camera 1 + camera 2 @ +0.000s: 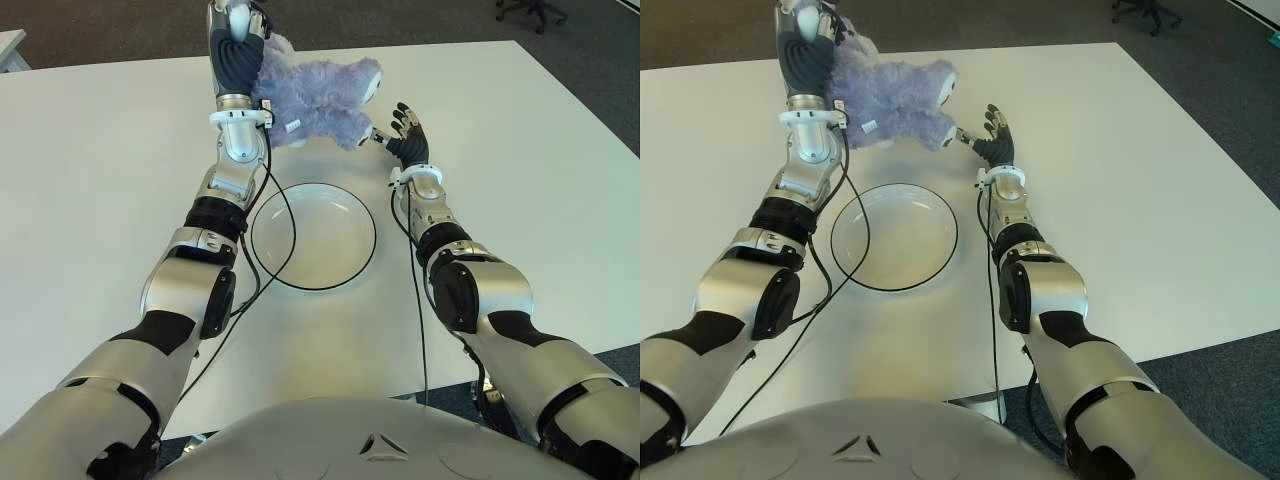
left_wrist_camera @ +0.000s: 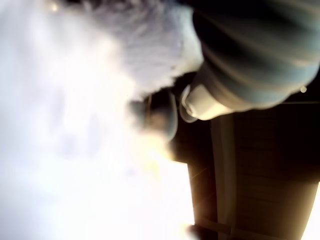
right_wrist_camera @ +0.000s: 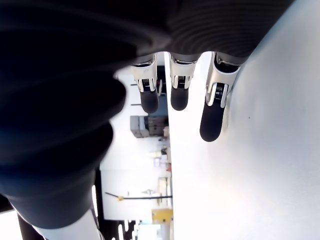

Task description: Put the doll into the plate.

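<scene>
Doll first: it is a fluffy lilac plush toy, and I see it near the far edge of the white table, roughly midway along that edge, with its body stretched sideways and a small white tag showing on its near side. My left hand is clamped on the doll's left end, the fingers wrapped into the fur with the thumb side of the hand facing the head camera; the left wrist view is filled with pale fur pressed against a fingertip, which agrees with that grip. Whether the doll is lifted clear of the table or touches it, I cannot tell. My right hand is at the doll's right end, just beside one of its plush limbs, fingers spread and straight, holding nothing; its wrist view shows three straight fingertips above bare tabletop. I cannot say whether its fingertips touch the fur. The plate, a shallow white dish with a dark rim, lies nearer to me than the doll, toward the middle of the table and between my two forearms, with nothing in it. A black cable running down my left forearm crosses over the plate's left rim.
</scene>
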Controlling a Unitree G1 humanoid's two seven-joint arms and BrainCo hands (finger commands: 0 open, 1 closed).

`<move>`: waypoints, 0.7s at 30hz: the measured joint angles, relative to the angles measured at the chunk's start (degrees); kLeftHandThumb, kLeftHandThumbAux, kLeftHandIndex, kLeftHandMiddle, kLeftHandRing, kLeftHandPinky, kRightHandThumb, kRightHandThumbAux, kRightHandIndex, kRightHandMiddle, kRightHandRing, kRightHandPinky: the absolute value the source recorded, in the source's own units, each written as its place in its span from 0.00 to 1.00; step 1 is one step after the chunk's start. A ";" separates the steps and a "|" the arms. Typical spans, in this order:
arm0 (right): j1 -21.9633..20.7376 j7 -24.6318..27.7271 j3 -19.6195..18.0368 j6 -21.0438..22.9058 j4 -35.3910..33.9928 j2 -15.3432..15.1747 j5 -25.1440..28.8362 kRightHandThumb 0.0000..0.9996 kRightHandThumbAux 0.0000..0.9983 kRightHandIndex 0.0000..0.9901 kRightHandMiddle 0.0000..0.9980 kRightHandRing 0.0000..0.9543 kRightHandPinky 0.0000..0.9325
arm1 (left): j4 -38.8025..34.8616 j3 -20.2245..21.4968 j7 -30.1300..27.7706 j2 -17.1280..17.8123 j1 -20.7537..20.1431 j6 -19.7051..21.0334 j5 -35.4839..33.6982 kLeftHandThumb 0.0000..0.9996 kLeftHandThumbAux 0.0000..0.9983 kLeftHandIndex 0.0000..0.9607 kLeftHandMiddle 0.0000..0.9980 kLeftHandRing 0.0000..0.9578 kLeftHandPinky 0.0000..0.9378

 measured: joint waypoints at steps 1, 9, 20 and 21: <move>0.00 0.00 0.01 0.00 0.00 0.00 0.00 0.15 0.86 0.04 0.00 0.00 0.00 | -0.13 -0.03 0.00 0.00 0.08 -0.14 0.02 0.74 0.69 0.46 0.92 0.94 0.94; 0.00 0.00 -0.08 -0.02 0.00 0.05 0.07 0.19 0.86 0.05 0.00 0.00 0.00 | -2.12 -0.20 0.00 0.06 1.15 -1.20 0.63 0.75 0.69 0.46 0.91 0.94 0.94; 0.01 0.00 -0.33 -0.03 0.00 0.08 0.12 0.22 0.86 0.05 0.00 0.00 0.00 | -4.67 -0.32 0.06 0.15 1.74 -1.41 2.90 0.75 0.69 0.46 0.90 0.94 0.94; 0.01 0.00 -0.33 -0.03 0.00 0.09 0.12 0.22 0.86 0.05 0.00 0.00 0.00 | -5.00 -0.33 0.06 0.15 1.83 -1.39 3.02 0.75 0.69 0.46 0.90 0.94 0.94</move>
